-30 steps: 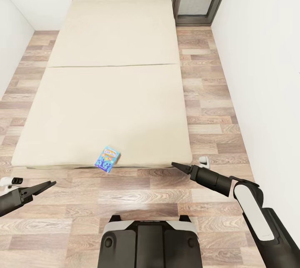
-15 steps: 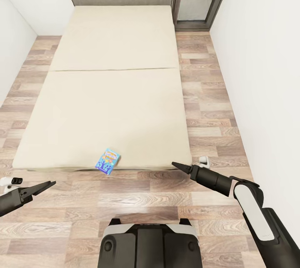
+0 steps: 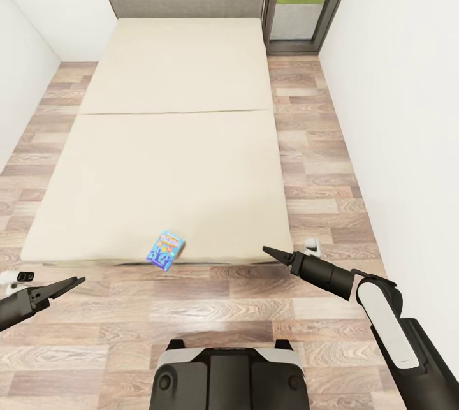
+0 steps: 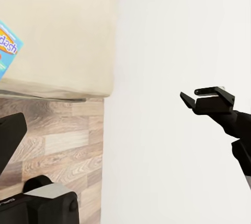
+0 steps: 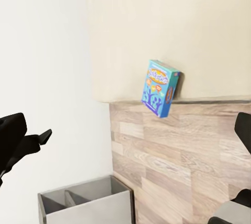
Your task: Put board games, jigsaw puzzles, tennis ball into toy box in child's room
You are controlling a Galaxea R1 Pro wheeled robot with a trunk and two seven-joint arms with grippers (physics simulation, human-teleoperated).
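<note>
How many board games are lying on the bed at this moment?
1. A small blue board game lies at the near edge of the bed, hanging slightly over the floor. No second game shows on the mattress.

— Any lettering you can read?
— Only on the blue board game (image 4: 6, 49), at the left edge of the left wrist view: "dash", a word cut off by the frame. Its other print is too small.
</note>
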